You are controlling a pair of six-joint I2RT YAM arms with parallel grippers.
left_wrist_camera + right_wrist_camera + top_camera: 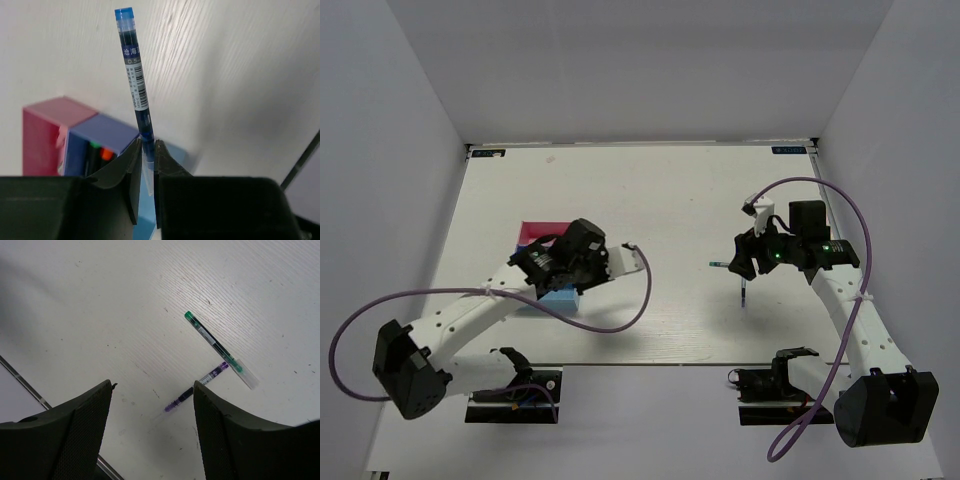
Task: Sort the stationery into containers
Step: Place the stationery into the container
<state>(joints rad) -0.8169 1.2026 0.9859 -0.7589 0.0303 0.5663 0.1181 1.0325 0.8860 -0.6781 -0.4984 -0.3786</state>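
Observation:
My left gripper [147,145] is shut on a thin blue pen [134,75] that sticks out past the fingertips. It hovers over the block of trays: magenta [42,132], blue [102,131] and light blue [172,152]. Green [93,145] and orange [105,154] highlighter caps show inside the blue tray. In the top view the left gripper [578,262] covers most of the trays [534,234]. My right gripper [152,390] is open and empty above the table, near a thin green pen [215,345] and a thin purple pen [197,386] lying with its end against the green one.
In the top view the right gripper [742,258] sits at mid right, with the purple pen [745,292] just below it and the green pen's tip [717,265] to its left. White walls enclose the table [650,190]. Cables trail from both arms.

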